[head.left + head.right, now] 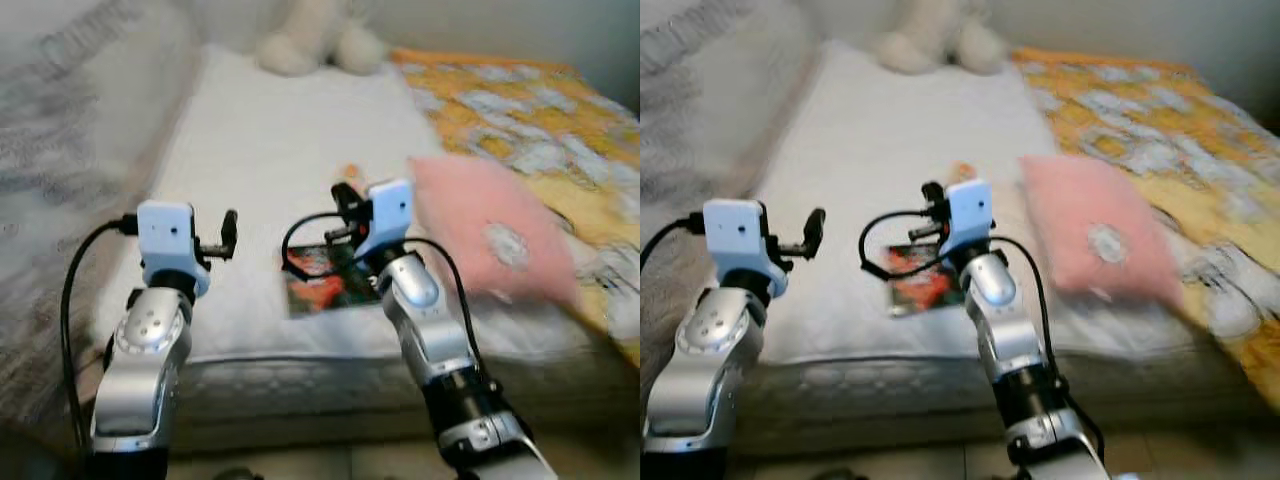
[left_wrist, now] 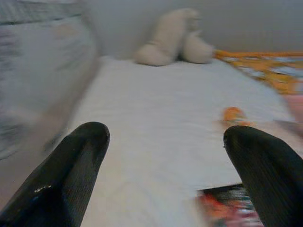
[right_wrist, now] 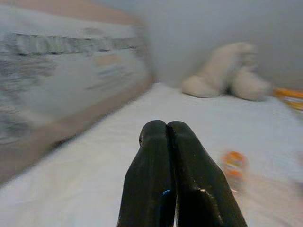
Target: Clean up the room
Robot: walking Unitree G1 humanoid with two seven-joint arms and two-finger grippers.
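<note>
The right tool [image 3: 175,142] is hovering over the bed [image 1: 260,160] with its two black fingers pressed together and nothing between them. It is hanging well above the bed in the area of the book [image 1: 325,280], which suggests the arm is lining up on that item rather than grasping it yet. The left tool [image 2: 165,156] is standing with its fingers spread wide and empty, raised above the bed to the left of the book and pointing level toward the bed's far end, probably held ready to help.

The book is lying flat on the white sheet near the bed's front edge, its bright cover facing up. Just beyond the book, a small orange bottle [image 3: 233,165] is resting on the sheet; blur is hiding its exact shape. To the right of the book, a pink pillow [image 1: 495,240] is lying askew, partly on the sheet and partly on the yellow blanket [image 1: 530,110]. Well beyond the book, a pale plush [image 1: 315,40] is sitting at the bed's far end.

No bin, basket or box can be made out, so where the loose things should go remains a guess.
</note>
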